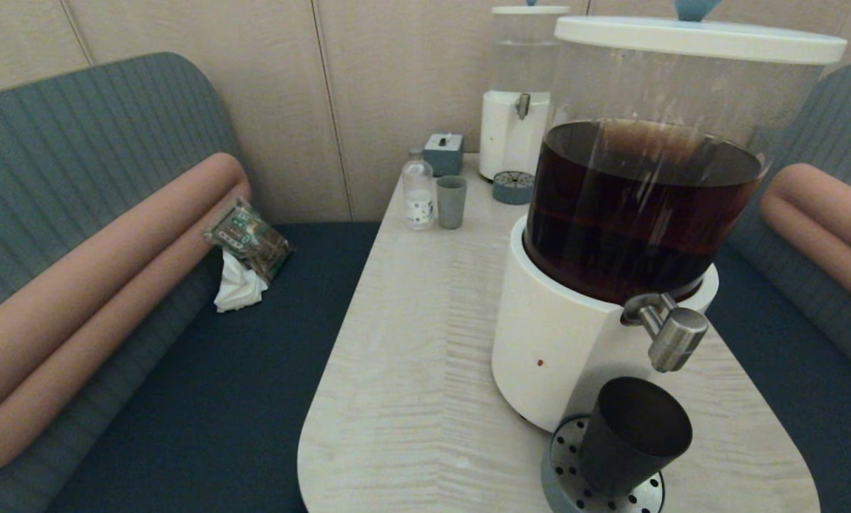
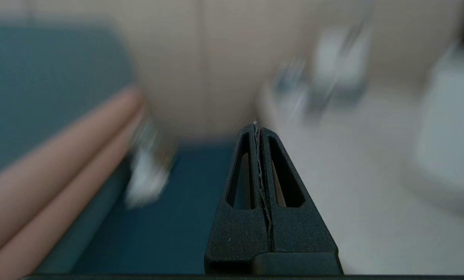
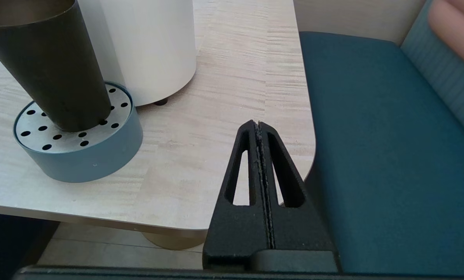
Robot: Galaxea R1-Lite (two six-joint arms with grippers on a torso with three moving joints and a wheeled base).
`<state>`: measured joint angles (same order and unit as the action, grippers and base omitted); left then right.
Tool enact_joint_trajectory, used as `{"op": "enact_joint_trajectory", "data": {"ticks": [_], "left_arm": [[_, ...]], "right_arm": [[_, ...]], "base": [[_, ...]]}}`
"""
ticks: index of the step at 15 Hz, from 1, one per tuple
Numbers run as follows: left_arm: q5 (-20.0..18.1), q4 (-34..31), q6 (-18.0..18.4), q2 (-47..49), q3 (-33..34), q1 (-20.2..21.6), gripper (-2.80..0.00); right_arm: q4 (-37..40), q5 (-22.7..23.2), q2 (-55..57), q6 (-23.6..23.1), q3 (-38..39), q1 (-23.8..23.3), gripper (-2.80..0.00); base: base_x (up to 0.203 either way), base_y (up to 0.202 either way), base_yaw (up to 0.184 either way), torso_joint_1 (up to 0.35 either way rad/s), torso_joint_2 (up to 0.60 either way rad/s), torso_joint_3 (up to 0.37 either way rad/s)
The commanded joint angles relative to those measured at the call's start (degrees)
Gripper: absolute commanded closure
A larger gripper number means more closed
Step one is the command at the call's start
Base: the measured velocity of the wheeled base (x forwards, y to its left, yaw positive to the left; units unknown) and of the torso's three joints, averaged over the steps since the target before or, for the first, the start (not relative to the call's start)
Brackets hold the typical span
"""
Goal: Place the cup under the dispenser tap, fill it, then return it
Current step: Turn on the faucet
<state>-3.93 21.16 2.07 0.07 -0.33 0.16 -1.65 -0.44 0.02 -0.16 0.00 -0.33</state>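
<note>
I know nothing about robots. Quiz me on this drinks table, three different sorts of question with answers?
1. True or false: the black cup stands on the perforated drip tray.
2. Which is nearest the grey-green tumbler? A) clear bottle B) dispenser tap C) tissue pack
3. Fill in: the left gripper and right gripper are both ____.

Key: 1 true; 2 A; 3 shut.

Pale wood table [image 1: 425, 342] bearing two dispensers, drip trays, bottle, tumbler.
</note>
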Motion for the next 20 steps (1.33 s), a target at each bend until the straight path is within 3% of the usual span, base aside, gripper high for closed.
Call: {"op": "enact_joint_trajectory", "data": {"ticks": [1, 4, 7, 9, 17, 20], "left_arm": [[0.9, -7.2, 3.72, 0.01, 0.26, 0.02, 0.0], [3.41, -18.28, 4.25, 0.01, 0.02, 0.02, 0.0], [2.97, -18.59, 3.42, 0.01, 0.16, 0.02, 0.0], [3.26, -21.69, -0.52, 0.02, -0.16, 0.02, 0.0], [3.5, -21.51, -1.63, 0.01, -0.11, 0.02, 0.0], [3.5, -21.25, -1.63, 0.01, -0.02, 0.02, 0.0]], "right_arm": [[-0.02, 0.0, -0.2, -0.02, 0.44, -0.02, 0.0], [0.1, 0.01, -0.2, -0.29, 0.44, -0.02, 0.0], [1.29, 0.53, -0.11, -2.04, 0.35, -0.02, 0.0], [1.29, 0.78, -0.2, -3.22, 0.37, -0.02, 0.0], [1.24, 1.23, -0.2, -4.23, 0.37, 0.01, 0.0], [1.16, 0.91, -0.2, -0.86, 0.38, 0.02, 0.0]], "base": [[0.0, 0.0, 0.0, 0.0, 0.0, 0.0], [0.0, 0.0, 0.0, 0.0, 0.0, 0.0], [0.0, 0.0, 0.0, 0.0, 0.0, 0.0], [0.0, 0.0, 0.0, 0.0, 0.0, 0.0], [0.0, 0.0, 0.0, 0.0, 0.0, 0.0], [0.0, 0.0, 0.0, 0.0, 0.0, 0.0]]}}
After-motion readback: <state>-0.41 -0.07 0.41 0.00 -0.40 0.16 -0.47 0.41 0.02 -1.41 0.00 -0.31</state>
